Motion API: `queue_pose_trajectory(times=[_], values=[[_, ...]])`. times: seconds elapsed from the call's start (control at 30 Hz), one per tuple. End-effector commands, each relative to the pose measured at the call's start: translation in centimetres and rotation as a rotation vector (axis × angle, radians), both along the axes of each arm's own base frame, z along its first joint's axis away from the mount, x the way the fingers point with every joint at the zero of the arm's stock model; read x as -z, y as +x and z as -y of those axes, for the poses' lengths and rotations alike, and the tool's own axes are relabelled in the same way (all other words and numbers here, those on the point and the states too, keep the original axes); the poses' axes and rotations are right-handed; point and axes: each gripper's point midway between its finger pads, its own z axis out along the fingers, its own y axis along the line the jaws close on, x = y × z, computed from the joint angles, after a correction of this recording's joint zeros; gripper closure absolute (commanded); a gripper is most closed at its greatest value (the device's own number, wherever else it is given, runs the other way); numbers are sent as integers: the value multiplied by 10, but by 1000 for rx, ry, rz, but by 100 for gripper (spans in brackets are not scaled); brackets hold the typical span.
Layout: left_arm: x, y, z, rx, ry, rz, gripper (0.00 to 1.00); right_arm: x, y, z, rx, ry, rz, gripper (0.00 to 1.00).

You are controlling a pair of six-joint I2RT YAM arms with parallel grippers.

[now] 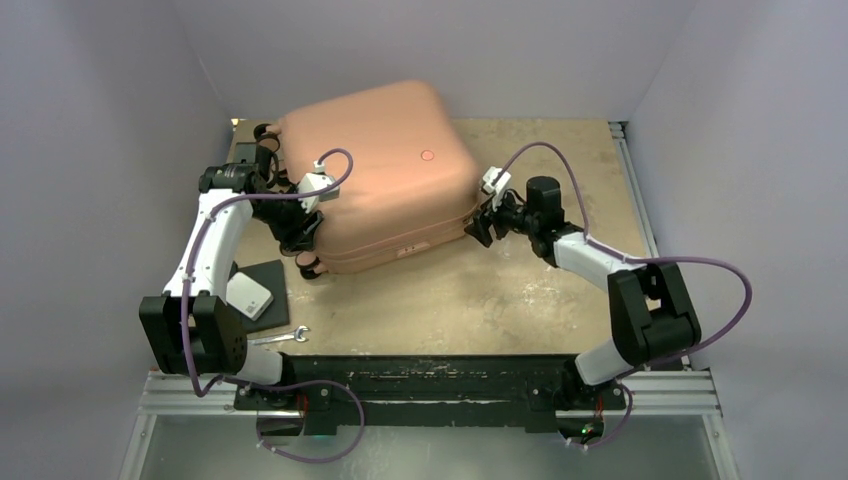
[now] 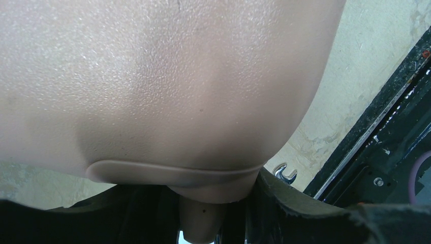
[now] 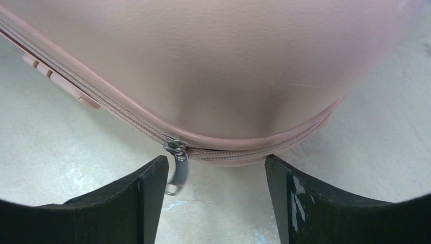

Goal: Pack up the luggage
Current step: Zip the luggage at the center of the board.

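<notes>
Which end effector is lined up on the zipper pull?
The right end effector: the metal zipper pull hangs between its open fingers at the luggage seam. The left end effector faces plain shell, no zipper.

The luggage [image 1: 385,160] — salmon-pink hard shell, rounded corners, lid down — lies flat, turned askew, far-centre.

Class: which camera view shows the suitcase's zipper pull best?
The right wrist view: the zipper pull hangs close and sharp at the luggage seam. The top external view is too distant to show it; the left wrist view shows only shell.
</notes>
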Motion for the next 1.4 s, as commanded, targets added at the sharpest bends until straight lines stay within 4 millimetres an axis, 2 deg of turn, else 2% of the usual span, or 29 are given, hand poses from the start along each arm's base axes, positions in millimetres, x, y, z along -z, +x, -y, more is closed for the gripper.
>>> queue_pose_trajectory(times=[0.0, 0.17, 0.4, 0.47, 0.7, 0.83, 0.93, 1.03, 1.17, 1.37], values=[[-11, -2, 11, 27, -49, 27, 100, -27, -4, -31, -136, 101, -38, 30], [-14, -4, 10, 27, -44, 42, 100, -13, -7, -32, -135, 88, -134, 44], [-17, -6, 10, 27, -42, 55, 100, -28, -11, -28, -125, 90, -85, 57], [-17, -6, 10, 25, -43, 54, 100, -33, -14, -28, -141, 80, -56, 56], [-21, -4, 9, 20, -40, 65, 100, -42, -36, -27, -239, 51, 25, 42], [-23, -3, 10, 18, -45, 69, 100, -43, -29, -25, -209, 39, 45, 41], [-23, -4, 10, 19, -47, 70, 100, -34, -14, -22, -148, 21, 12, 42], [-22, -6, 9, 19, -38, 70, 100, -30, -10, -23, -120, 40, -43, 42], [-21, -8, 7, 18, -28, 81, 100, -36, -19, -26, -163, 66, -82, 42], [-19, -8, 7, 19, -27, 82, 100, -55, -36, -25, -216, 105, -103, 42]])
